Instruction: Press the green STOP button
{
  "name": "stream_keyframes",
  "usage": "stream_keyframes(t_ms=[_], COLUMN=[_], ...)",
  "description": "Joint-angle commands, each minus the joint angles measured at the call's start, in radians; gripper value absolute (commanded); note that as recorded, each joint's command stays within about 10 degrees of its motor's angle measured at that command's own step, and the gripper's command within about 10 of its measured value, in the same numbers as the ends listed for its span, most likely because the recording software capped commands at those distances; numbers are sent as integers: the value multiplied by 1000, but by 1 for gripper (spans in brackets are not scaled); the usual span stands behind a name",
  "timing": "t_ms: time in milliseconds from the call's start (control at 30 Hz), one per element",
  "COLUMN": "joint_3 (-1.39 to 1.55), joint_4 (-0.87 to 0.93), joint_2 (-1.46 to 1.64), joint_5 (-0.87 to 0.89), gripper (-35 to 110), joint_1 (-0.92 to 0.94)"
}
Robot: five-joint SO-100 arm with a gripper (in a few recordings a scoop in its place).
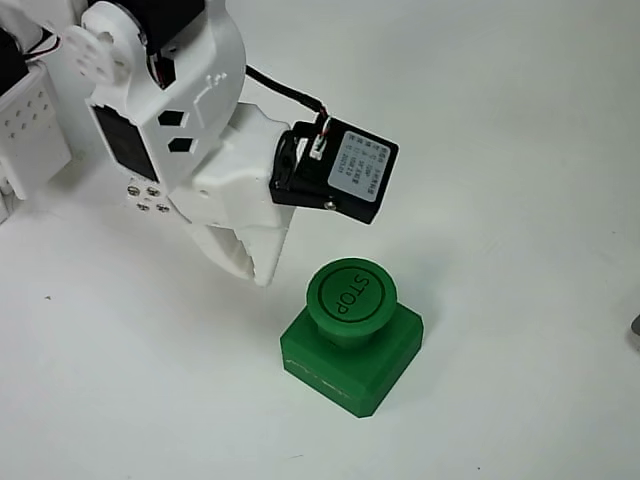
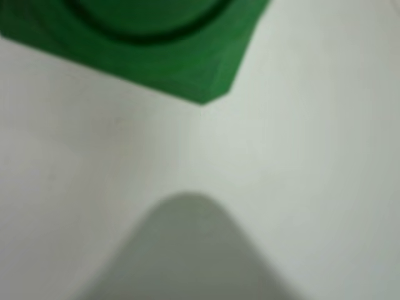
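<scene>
A: What is hard to make out here?

B: The wrist view is soft and close. The green STOP button (image 2: 156,44) runs off its top edge, so just a corner of the square base and an arc of the cap's ring are seen, with no lettering readable. Below it a grey rounded shape rises from the bottom edge; perhaps a fingertip of the tool, too blurred to say.

A: And the fixed view?

B: There the button (image 1: 351,335) is whole: one round cap engraved "STOP" on one square chamfered base, standing on the white desk (image 1: 520,150). The arm's upper part is cut off at the top-left corner.

A: Where is the tool?

B: The white tool (image 1: 262,268) points down, its tip just beside the cap's upper-left edge, apart from it and not on top.

A: Clenched or released?

B: I see one wedge-shaped tip with no gap, but the angle hides the jaws' meeting line, so I cannot tell. A black camera module (image 1: 340,172) hangs on its side with one cable.
</scene>
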Motion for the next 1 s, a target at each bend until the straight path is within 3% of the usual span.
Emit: stream_keyframes(t_ms=[0, 800, 967], joint_3=[-171, -871, -867], joint_4=[25, 235, 259], joint_2=[-5, -282, -282], joint_5=[-17, 40, 57], gripper=[0, 0, 0], joint_1=[12, -106, -114])
